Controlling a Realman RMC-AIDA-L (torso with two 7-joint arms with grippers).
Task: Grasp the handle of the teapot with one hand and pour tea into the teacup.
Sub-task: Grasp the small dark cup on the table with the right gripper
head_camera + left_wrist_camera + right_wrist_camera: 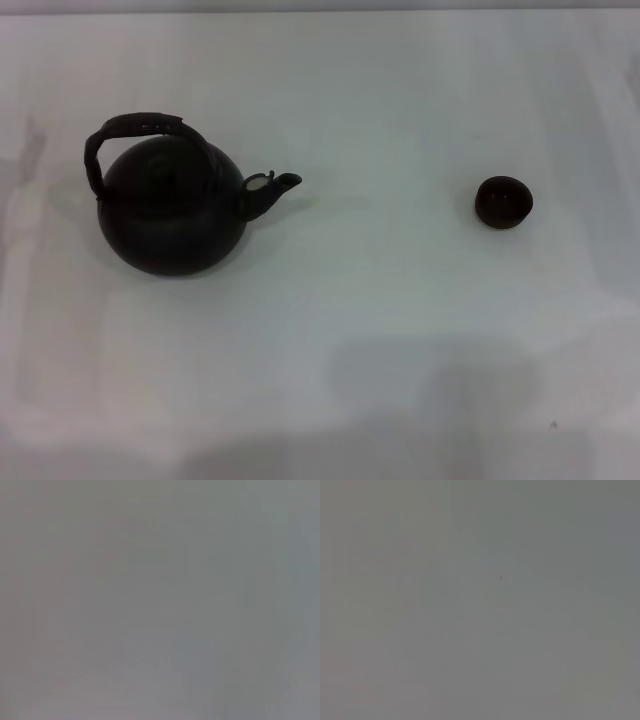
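The round black teapot (172, 215) stands upright on the white table at the left in the head view. Its short spout (272, 187) with a dark tip points right, toward the teacup. Its dark arched handle (140, 128) loops over the top, with a flat wrapped upper section. The tiny dark teacup (503, 201) stands upright at the right, well apart from the teapot. Neither gripper shows in any view. Both wrist views show only a plain grey surface.
The white table (380, 330) spreads around both objects. Its far edge runs along the top of the head view. Faint shadows lie on the table near the front edge.
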